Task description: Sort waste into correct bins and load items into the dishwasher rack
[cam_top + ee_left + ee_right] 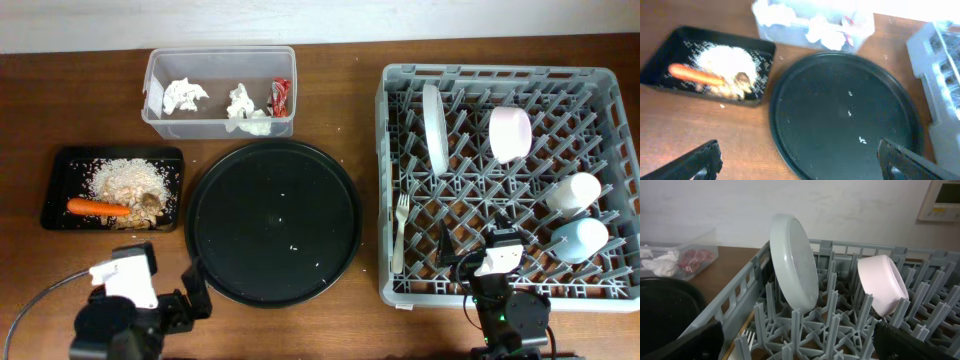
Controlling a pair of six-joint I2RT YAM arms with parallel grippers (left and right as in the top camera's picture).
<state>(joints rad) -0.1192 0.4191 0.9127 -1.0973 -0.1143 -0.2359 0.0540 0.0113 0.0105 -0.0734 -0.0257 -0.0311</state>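
Observation:
The dishwasher rack (500,72) holds a grey-white bowl (434,125) on edge, a pink bowl (510,133), a white cup (573,192), a light blue cup (580,238) and a pale fork (401,230). The clear tub (220,52) holds white tissues (185,95) and a red wrapper (281,95). The shallow black tray (60,155) holds a carrot (98,208), beige scraps (125,178) and a brown lump (150,203). My left gripper (800,165) is open and empty, high over the table at the round tray's near-left edge. My right gripper (800,340) is open and empty over the rack's front, facing both bowls (795,262).
A big round black tray (272,220) with a few white crumbs lies between the bins and the rack. The rack's upright pegs (835,325) stand right before the right gripper. A white wall runs behind the table.

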